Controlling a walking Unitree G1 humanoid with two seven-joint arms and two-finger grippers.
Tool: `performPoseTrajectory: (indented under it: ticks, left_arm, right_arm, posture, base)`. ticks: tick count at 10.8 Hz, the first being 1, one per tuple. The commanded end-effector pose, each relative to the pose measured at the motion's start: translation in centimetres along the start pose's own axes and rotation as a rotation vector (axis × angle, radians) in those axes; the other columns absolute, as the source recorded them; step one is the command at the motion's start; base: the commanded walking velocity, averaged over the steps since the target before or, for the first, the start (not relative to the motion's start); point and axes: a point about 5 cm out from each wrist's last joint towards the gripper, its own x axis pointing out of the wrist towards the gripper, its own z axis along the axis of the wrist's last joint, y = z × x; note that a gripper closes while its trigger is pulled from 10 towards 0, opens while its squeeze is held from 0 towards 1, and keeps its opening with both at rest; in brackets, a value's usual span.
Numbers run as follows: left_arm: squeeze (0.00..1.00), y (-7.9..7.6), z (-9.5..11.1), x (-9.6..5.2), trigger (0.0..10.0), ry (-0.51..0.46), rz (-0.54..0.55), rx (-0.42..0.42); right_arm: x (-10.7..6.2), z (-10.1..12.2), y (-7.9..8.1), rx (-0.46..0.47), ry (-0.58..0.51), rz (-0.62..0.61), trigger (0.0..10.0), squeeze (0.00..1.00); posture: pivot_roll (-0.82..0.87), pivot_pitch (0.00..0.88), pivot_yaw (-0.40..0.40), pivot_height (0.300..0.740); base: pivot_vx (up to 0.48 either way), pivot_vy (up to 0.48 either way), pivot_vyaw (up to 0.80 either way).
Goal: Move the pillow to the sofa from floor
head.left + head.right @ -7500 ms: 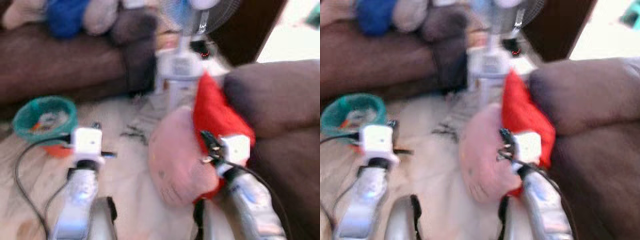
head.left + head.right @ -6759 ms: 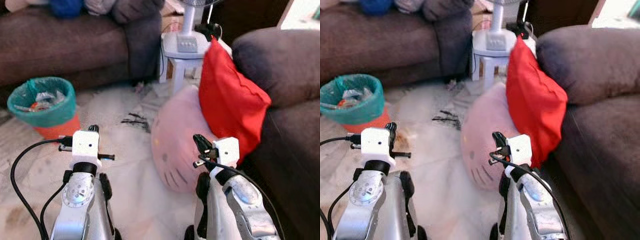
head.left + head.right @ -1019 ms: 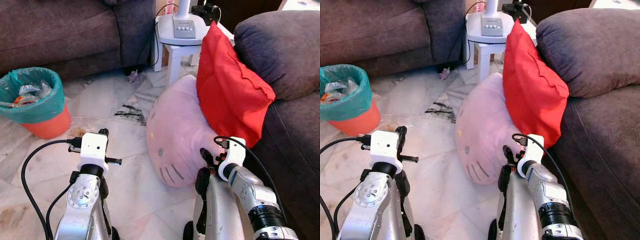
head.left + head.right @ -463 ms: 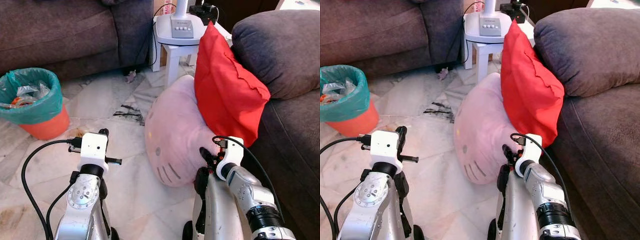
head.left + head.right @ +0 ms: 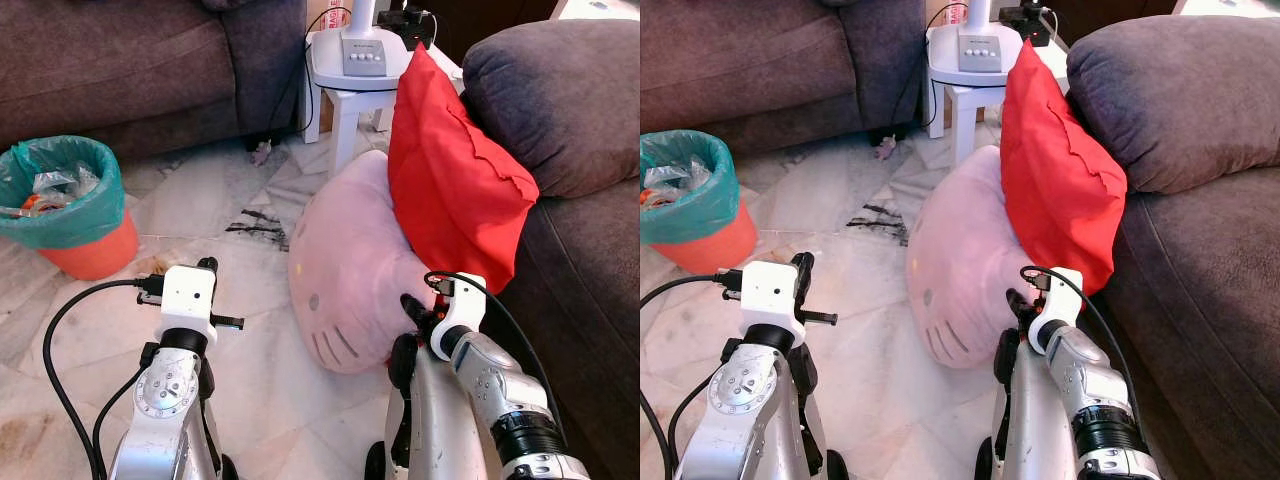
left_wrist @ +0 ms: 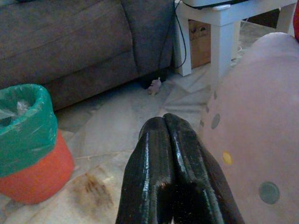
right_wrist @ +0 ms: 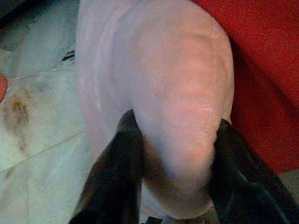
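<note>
A pink cat-face pillow (image 5: 345,270) stands on the tiled floor, near the brown sofa (image 5: 580,130) on the right. A red pillow (image 5: 450,190) stands beside it, against the sofa arm. My right gripper (image 5: 412,306) is at the pink pillow's near lower edge. In the right wrist view it (image 7: 175,154) is open, its fingers (image 7: 124,154) straddling the pillow's (image 7: 159,79) rounded edge and touching it on both sides. My left gripper (image 6: 164,140) is shut and holds nothing, hovering over the floor left of the pillow (image 6: 252,140).
An orange bin with a green liner (image 5: 62,200) stands at the left. A white stool carrying a fan base (image 5: 355,65) is behind the pillows. A second brown sofa (image 5: 130,60) runs along the back. Dark scraps (image 5: 255,222) lie on the tiles.
My right gripper has edged forward onto the pink pillow's edge, and the pillow has tipped slightly to the left. The left arm has moved down.
</note>
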Motion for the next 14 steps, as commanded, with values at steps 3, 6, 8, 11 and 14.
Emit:
performPoseTrajectory:
  ticks: [3,6,8,11,14]
  left_arm:
    - [0.00,-0.1,-0.4,-0.2,10.0,0.024,-0.006,-0.009]
    - [0.00,-0.1,-0.4,-0.1,10.0,0.023,-0.007,-0.010]
    - [0.00,-0.2,-0.4,-0.1,10.0,0.021,-0.008,-0.012]
    - [0.00,-0.1,-0.3,0.0,10.0,0.017,-0.008,-0.008]
    - [0.00,-0.1,-0.3,0.0,10.0,0.015,-0.008,-0.011]
  right_arm:
    - [0.0,0.2,0.7,0.011,-0.018,0.035,0.0,0.00]
    - [0.0,0.3,0.9,0.006,-0.024,0.053,0.0,0.00]
    - [0.0,0.6,1.3,-0.005,-0.036,0.075,0.0,0.00]
    - [-0.3,1.9,3.2,-0.089,-0.087,0.221,0.0,0.00]
    - [-1.1,2.4,5.0,-0.157,-0.123,0.403,0.0,0.00]
  posture:
    - [0.08,0.142,-0.055,0.356]
    - [0.08,0.142,-0.056,0.356]
    - [0.08,0.136,-0.056,0.356]
    - [0.09,0.123,-0.054,0.356]
    - [0.09,0.118,-0.055,0.356]
  base:
    - [0.000,0.000,0.00]
    - [0.000,0.000,0.00]
    - [0.000,0.000,0.00]
    - [0.000,0.000,0.00]
    - [0.000,0.000,0.00]
